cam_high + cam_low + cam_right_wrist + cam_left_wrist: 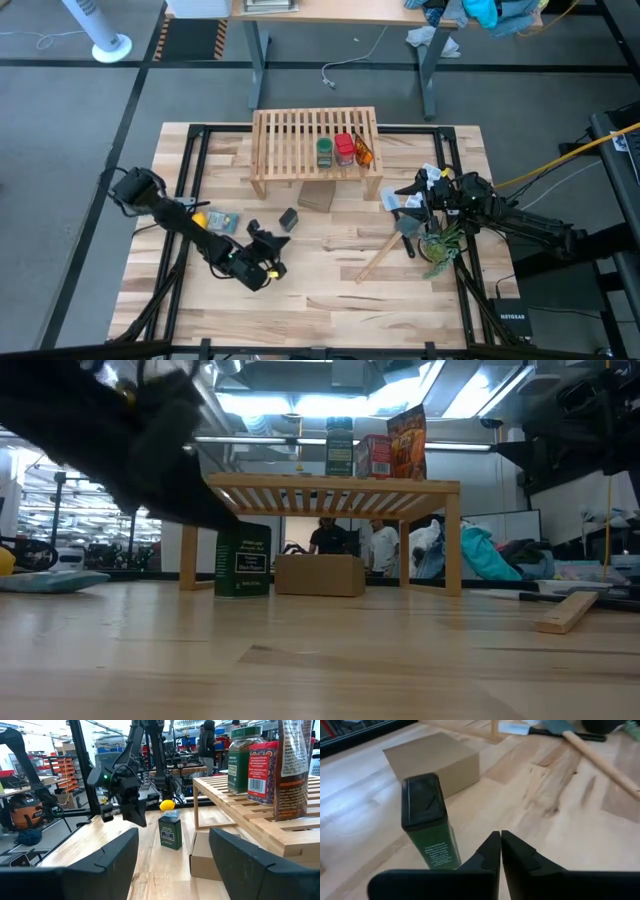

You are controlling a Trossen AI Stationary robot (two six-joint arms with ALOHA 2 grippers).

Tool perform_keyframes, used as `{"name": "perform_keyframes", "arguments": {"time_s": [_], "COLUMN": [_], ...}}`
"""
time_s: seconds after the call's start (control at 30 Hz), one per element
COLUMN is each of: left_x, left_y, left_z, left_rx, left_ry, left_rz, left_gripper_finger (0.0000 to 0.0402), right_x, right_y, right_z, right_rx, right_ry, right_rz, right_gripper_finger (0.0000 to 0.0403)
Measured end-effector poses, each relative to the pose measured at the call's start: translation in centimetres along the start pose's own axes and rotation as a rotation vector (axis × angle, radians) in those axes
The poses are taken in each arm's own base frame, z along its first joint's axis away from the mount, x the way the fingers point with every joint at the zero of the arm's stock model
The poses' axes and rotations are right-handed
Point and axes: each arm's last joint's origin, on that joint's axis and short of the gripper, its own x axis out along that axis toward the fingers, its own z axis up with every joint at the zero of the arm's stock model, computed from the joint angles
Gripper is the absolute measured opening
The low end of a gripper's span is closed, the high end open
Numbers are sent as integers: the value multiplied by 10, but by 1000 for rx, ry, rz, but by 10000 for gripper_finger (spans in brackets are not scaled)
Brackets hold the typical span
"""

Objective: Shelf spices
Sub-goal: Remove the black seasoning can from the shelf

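Spices are mostly shelved: three sitting on the wooden shelf (300,140) at upper centre. One dark green tin (289,219) is standing mid-surface beside the left claw (258,240), whose fingers are pressing together, empty. Reopening and straddling the tin squarely seems wise. The right claw (172,855) is waiting, fingers apart.

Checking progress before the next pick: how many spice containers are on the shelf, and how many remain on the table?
3 on the shelf: green jar, red jar, orange packet, side by side. 1 on the table: dark green tin, upright near the shut left gripper. No others visible.
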Motion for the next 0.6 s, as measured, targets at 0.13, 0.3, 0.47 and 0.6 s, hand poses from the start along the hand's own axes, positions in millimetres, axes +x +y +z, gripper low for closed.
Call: {"name": "perform_keyframes", "arguments": {"time_s": [0.13, 0.3, 0.47, 0.6], "left_x": [11, 21, 27, 29], "left_y": [0, 4, 9, 16], "left_z": [-7, -12, -12, -13], "left_rx": [3, 16, 56, 65], "left_ry": [4, 13, 18, 23], "left_rz": [29, 63, 108, 162], "left_gripper_finger": [5, 2, 1, 1], "right_x": [0, 0, 0, 0], "right_y": [0, 0, 0, 0], "right_z": [0, 0, 0, 0], "right_rx": [0, -6, -7, -7], "right_ry": [0, 0, 1, 3], "right_rz": [0, 0, 0, -1], "right_gripper_finger": [250, 250, 250, 250]}}
